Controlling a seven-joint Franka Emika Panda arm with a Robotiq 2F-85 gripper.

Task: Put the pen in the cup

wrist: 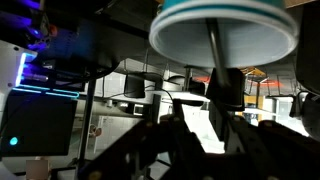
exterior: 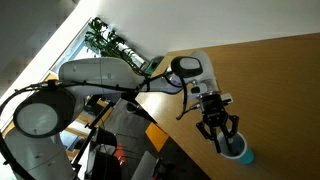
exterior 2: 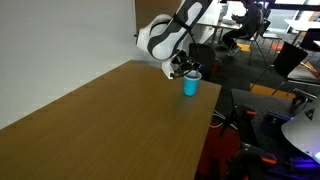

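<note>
The light blue cup (exterior: 241, 154) stands on the wooden table (exterior: 270, 80) close to its edge; it also shows in an exterior view (exterior 2: 190, 84). In the wrist view the cup (wrist: 250, 35) fills the top, its whitish inside facing me. The dark pen (wrist: 214, 48) stands in the cup, its near end reaching back towards my fingers. My gripper (exterior: 220, 138) hangs just over the cup, fingers spread on either side of the pen with a bright gap between them (wrist: 210, 150). In an exterior view the gripper (exterior 2: 181, 71) sits right at the cup.
The table edge runs right beside the cup, with the floor, cables and dark gear (exterior 2: 262, 125) below. Desks and chairs (exterior 2: 245, 20) stand behind. A leafy plant (exterior: 105, 40) is by the window behind the arm. A white wall (exterior 2: 50, 40) borders the table.
</note>
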